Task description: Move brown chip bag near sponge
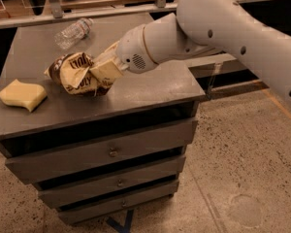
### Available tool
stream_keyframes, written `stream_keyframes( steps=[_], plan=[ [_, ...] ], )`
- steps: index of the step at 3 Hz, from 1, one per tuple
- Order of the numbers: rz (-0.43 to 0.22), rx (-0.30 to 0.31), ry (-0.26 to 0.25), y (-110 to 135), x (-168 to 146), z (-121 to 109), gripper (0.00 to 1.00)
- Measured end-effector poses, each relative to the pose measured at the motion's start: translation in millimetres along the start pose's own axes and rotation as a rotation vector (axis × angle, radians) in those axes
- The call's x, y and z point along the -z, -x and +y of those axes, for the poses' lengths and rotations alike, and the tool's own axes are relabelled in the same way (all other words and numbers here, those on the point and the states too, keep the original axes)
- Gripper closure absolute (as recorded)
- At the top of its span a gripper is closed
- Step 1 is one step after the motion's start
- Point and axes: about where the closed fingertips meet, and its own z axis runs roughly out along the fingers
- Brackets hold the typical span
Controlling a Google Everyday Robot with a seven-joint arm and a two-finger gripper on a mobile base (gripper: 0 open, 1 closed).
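Camera view: wrinkly dark-brown-and-cream foil chip bag (73, 73), low on grey cabinet top (150, 89), near pale yellow wavy foam sponge (22, 95), not touching. Cream two-finger gripper (105, 71) is letting go of bag's right end. I'd settle it flat, release without dragging.

Crinkly glossy foil bag (72, 71) in matt hand (102, 68)
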Motion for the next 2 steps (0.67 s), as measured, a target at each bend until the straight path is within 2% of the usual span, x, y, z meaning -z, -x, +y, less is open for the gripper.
stream_keyframes(
  steps=[2],
  plan=[
    [0.011,0.001,-0.085,-6.8,-13.3,9.2,0.12]
  ],
)
